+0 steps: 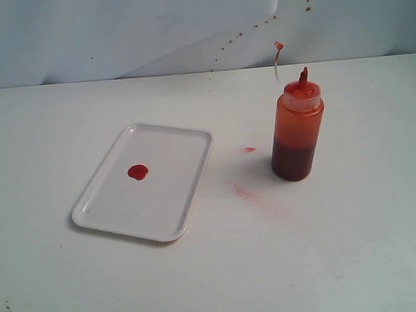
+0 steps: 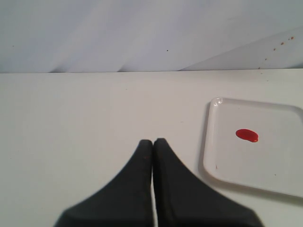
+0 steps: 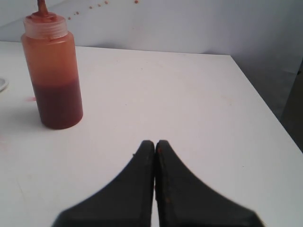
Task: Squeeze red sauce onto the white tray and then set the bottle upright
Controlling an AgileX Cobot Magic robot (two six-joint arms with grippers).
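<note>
Since red sauce (image 1: 138,172) dots the white tray (image 1: 170,204), squeeze bottle (image 1: 297,133) upright at its three o'clock, we judge both steps done, no move owed; left gripper (image 2: 153,142), right gripper (image 3: 155,143): closed, empty.

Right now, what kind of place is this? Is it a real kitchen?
Probably not a kitchen; it looks more like a robot practice table. It shows a plain white table, a pale backdrop sheet speckled with red, and one bottle standing beside a white tray.
</note>
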